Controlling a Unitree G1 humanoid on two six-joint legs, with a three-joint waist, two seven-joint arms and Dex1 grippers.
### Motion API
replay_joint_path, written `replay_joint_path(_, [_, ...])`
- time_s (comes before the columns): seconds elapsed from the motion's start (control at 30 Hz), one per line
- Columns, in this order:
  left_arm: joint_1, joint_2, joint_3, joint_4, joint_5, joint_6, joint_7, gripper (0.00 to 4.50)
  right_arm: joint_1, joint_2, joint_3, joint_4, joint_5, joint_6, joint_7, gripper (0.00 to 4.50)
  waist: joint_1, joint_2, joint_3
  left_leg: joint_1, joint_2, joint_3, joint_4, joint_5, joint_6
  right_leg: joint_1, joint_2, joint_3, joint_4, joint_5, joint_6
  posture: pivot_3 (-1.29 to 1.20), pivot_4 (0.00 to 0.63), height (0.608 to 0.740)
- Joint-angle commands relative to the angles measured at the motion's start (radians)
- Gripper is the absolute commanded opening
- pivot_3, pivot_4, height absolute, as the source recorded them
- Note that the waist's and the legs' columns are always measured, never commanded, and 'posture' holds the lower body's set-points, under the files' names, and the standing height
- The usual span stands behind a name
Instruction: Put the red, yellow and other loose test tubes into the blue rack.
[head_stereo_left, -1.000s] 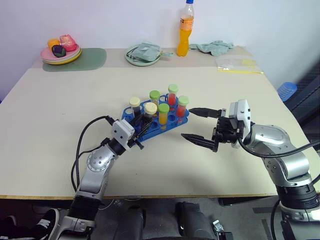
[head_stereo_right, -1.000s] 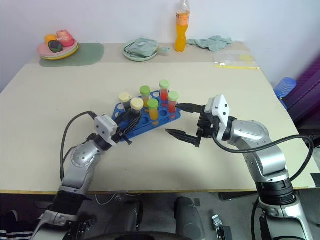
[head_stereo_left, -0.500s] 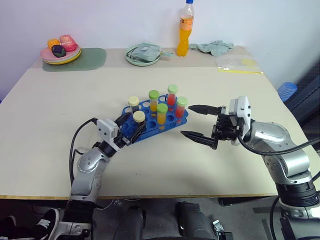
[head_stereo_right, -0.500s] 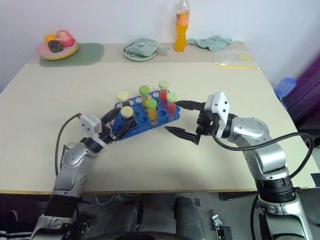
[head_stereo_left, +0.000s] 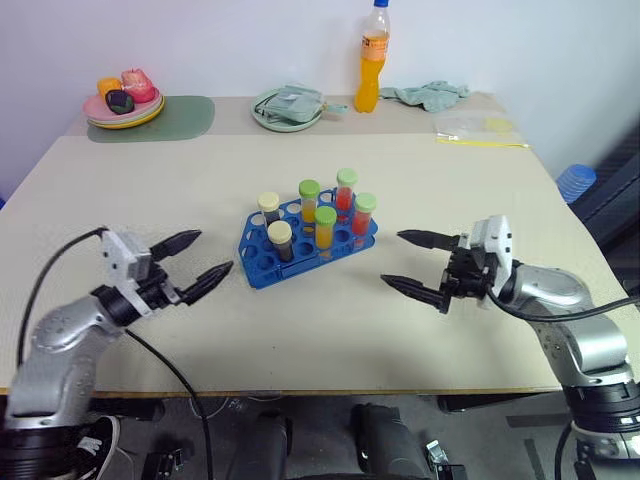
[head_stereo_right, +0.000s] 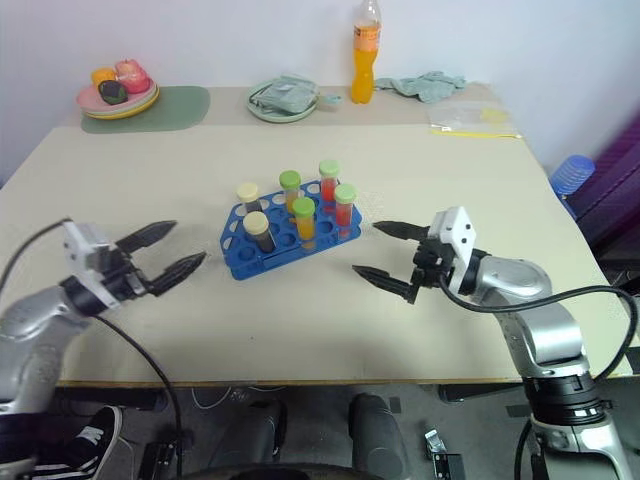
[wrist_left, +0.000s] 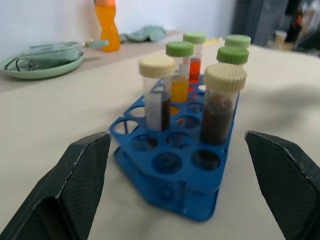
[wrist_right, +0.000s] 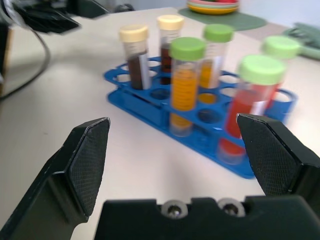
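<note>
The blue rack (head_stereo_left: 260, 266) stands mid-table with several capped test tubes upright in it. Two cream-capped tubes hold dark liquid (wrist_left: 217, 107). The green-capped ones hold yellow (wrist_right: 184, 85) or red (wrist_right: 250, 100) liquid. My left gripper (head_stereo_left: 210, 252) hovers left of the rack, open and empty, pointing toward it. My right gripper (head_stereo_left: 393, 258) hovers right of the rack, also open and empty. No loose tube lies on the table in these views.
Along the table's far edge stand an orange drink bottle (head_stereo_left: 371, 57), a green plate with a cloth (head_stereo_left: 287, 107), a plate of toy food (head_stereo_left: 124, 100) on a green mat, a teal cloth (head_stereo_left: 428, 94) and a plastic bag (head_stereo_left: 470, 128).
My left gripper opened, let go of the cream-capped dark tube, which now stands in the rack, and drew back to the left. My right gripper shifted slightly right, away from the rack.
</note>
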Motion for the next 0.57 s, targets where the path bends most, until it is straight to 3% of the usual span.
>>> replay_joint_path(0.03, [-0.004, 0.048, 0.047, 0.061, 0.072, -0.143, -0.109, 4.42, 0.039, -0.039, -0.080, 0.002, 0.004, -0.045, 0.023, 4.50, 0.001, 0.000, 0.000, 0.000, 0.000, 0.000, 0.000, 0.000, 0.000, 0.000, 0.000, 0.000, 0.000, 0.000, 0.000, 0.00, 0.150, 0.740])
replay_joint_path(0.27, [-0.134, 0.057, 0.020, 0.235, 0.136, -0.245, -0.165, 4.42, 0.062, -0.066, -0.112, 0.030, -0.025, -0.072, 0.006, 4.50, 0.001, 0.000, 0.000, 0.000, 0.000, 0.001, 0.000, 0.000, 0.000, 0.000, 0.000, 0.000, 0.000, 0.000, 0.000, 0.00, 0.150, 0.740])
replay_joint_path(0.57, [-0.151, 0.039, -0.004, 0.227, 0.104, -0.197, -0.244, 4.42, 0.071, -0.068, -0.114, 0.014, -0.036, -0.084, -0.010, 4.50, -0.003, 0.001, 0.000, 0.000, 0.001, 0.001, -0.001, 0.000, 0.000, -0.001, 0.000, 0.000, 0.000, 0.002, 0.003, 0.00, 0.150, 0.740])
